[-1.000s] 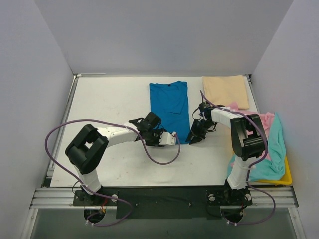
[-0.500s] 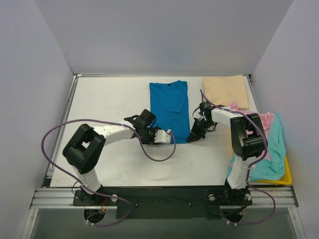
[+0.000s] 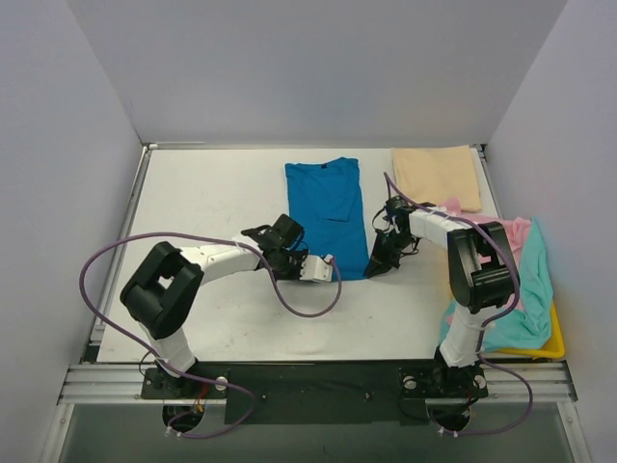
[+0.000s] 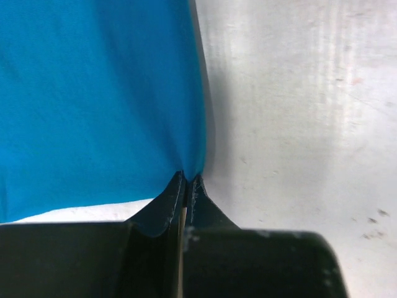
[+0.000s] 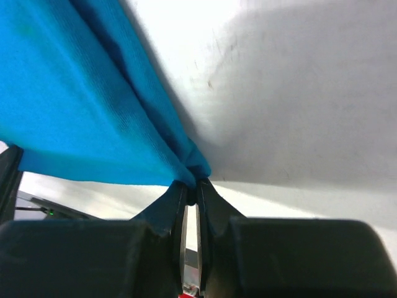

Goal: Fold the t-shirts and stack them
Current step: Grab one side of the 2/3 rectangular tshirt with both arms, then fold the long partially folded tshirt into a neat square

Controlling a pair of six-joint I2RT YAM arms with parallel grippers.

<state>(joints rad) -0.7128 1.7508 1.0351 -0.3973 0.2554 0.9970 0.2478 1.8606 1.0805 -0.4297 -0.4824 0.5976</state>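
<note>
Blue t-shirt [image 3: 328, 212] flat on the table [image 3: 212, 203], near hem pinched right at the fingertips: left fingers [image 4: 166, 205] clamped on one corner, right fingers [image 5: 162, 210] on the other. Best to lift both evenly, hem taut, then fold away toward the collar.

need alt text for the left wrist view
The left claw is shut on a corner of a bright blue t-shirt. The shirt fills the upper left of the picture; white table shows on the right.
</note>
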